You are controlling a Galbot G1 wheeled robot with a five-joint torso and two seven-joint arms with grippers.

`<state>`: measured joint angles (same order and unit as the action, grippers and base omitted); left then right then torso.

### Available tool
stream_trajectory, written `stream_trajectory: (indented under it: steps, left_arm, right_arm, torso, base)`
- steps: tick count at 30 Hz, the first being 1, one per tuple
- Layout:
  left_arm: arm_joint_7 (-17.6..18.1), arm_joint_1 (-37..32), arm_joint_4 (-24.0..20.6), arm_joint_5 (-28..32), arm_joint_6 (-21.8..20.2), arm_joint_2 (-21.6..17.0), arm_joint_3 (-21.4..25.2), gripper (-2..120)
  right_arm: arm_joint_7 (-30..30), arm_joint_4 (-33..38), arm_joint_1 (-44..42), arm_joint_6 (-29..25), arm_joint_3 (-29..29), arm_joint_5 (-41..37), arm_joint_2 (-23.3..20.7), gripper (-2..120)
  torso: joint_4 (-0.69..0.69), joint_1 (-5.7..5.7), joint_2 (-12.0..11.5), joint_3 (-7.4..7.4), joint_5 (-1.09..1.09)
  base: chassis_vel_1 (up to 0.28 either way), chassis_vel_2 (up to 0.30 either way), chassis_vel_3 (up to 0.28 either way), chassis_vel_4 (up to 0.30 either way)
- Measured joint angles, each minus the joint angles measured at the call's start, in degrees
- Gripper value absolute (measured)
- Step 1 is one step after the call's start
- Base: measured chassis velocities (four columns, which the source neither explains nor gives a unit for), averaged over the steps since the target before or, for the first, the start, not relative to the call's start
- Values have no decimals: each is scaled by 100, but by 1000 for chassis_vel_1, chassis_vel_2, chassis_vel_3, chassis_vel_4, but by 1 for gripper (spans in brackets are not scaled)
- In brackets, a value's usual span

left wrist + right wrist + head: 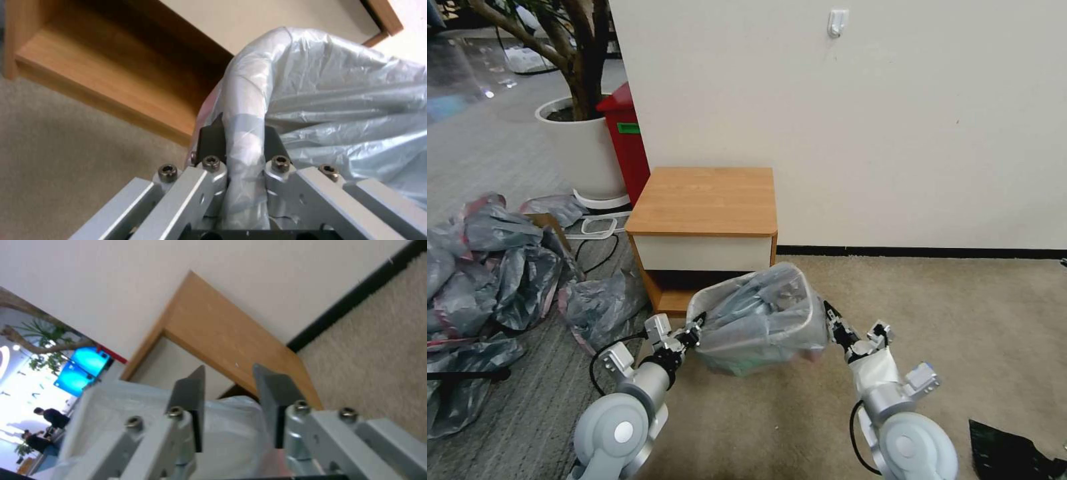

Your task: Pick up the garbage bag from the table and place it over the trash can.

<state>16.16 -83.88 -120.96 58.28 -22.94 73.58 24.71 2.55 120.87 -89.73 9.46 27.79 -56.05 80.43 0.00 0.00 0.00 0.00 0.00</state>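
Observation:
The garbage bag point(760, 313), thin translucent grey, lies draped over the trash can point(740, 367), which stands on the carpet just in front of the table point(704, 197). My left gripper point(696, 331) is at the can's left rim. In the left wrist view, the left gripper point(240, 130) is shut on the bag-wrapped rim, with the garbage bag point(338, 86) billowing beyond it. My right gripper point(829, 317) is at the can's right rim. The right wrist view shows the right gripper point(229, 370) open, its fingers apart above the garbage bag point(133, 413), and the table point(222, 330) behind.
A heap of grey-and-pink bags point(487, 267) covers the floor at the left. A red bin point(627, 143) and a white planter point(584, 150) stand behind the table's left side. A black sheet point(1014, 453) lies at the near right. Open carpet stretches to the right.

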Motion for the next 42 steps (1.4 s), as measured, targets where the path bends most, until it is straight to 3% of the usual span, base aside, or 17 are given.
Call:
stream_trajectory:
  steps: [6, 9, 11, 13, 15, 16, 20, 26, 30, 33, 42]
  left_arm:
    - [-32, -57, 29, -404, 5, -106, 44, 5]
    - [-126, -117, 33, -724, 15, -145, 38, 5]
    - [-238, -161, 19, -1166, 71, -174, -17, 5]
    - [-276, -171, 18, -1349, 111, -182, -47, 5]
    - [-363, -185, -3, -1831, 212, -192, -137, 5]
    - [-363, -185, -3, -1831, 212, -192, -137, 5]
    - [-425, -206, -76, -2565, 366, -213, -274, 5]
    - [-651, -289, -156, -3358, 600, -263, -351, 5]
    - [-765, -328, -182, -3557, 687, -264, -359, 5]
    - [-922, -396, -206, -3763, 811, -264, -358, 5]
    - [-1003, -410, -327, -3788, 858, -278, -387, 5]
  right_arm:
    - [-100, 428, 94, 15, 139, 1, -96, 52]
    - [-198, 754, 216, 272, 57, 249, -262, 61]
    - [-321, 1155, 510, 830, -264, 726, -598, 71]
    - [-336, 1255, 673, 970, -516, 966, -776, 74]
    - [-401, 1335, 1274, 1310, -1390, 1820, -1276, 66]
    - [-401, 1335, 1274, 1310, -1390, 1820, -1276, 66]
    - [-743, 944, 2287, 1692, -2851, 3510, -1772, 47]
    - [-1009, 548, 3146, 2189, -3877, 4122, -1868, 26]
    - [-995, 321, 3405, 2341, -4085, 4215, -1829, 15]
    - [-804, -24, 3714, 2559, -4245, 4340, -1734, 1]
    - [-699, -435, 3985, 3094, -4439, 4591, -1702, 0]
  torso:
    - [-1, 0, 0, 0, 0]
    - [0, 0, 0, 0, 1]
    - [0, 0, 0, 0, -1]
    - [0, 0, 0, 0, 0]
    - [2, 0, 0, 0, 0]
    - [2, 0, 0, 0, 0]
    - [1, 0, 0, 0, 0]
    - [1, 0, 0, 0, 0]
    - [0, 0, 0, 0, 0]
    - [1, 0, 0, 0, 0]
    - [0, 0, 0, 0, 0]
  base:
    - [0, 0, 0, 0]
    - [0, 0, 0, 0]
    - [0, 0, 0, 0]
    - [0, 0, 0, 0]
    - [0, 0, 0, 0]
    - [0, 0, 0, 0]
    - [0, 0, 0, 0]
    - [0, 0, 0, 0]
    - [0, 0, 0, 0]
    - [0, 0, 0, 0]
    - [0, 0, 0, 0]
